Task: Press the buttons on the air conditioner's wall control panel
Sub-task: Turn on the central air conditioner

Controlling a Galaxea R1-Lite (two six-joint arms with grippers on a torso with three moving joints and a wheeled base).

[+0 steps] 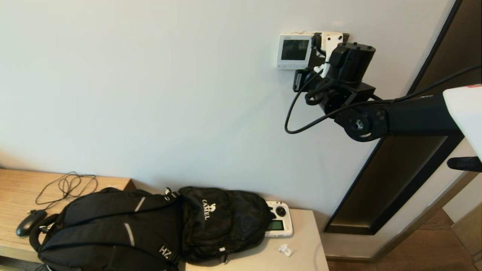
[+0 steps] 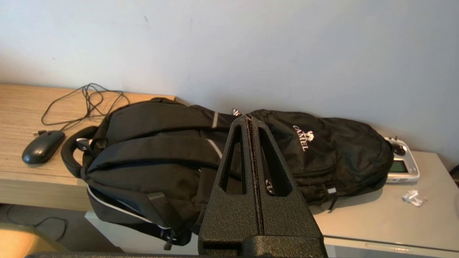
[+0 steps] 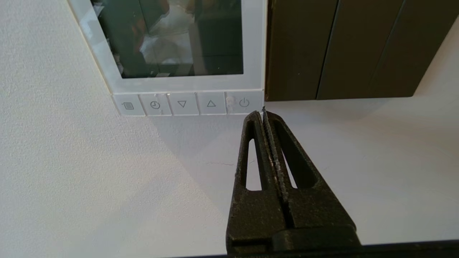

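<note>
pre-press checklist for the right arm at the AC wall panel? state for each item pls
1. Right pincer shut to a single tip for poking: ok.
2. Tip lined up with a button: not ok. It sits just below the panel's lower corner, nearest the power button, not centred on it.
3. Tip touching the air conditioner's wall control panel: cannot tell; the wrist view shows it at the bottom edge.
4. Row of buttons unobstructed: ok, all five icons visible.
5. Screen readout: cannot tell, only reflections show.
6. Left pincer shut and clear of the panel, over the black backpack: ok.
</note>
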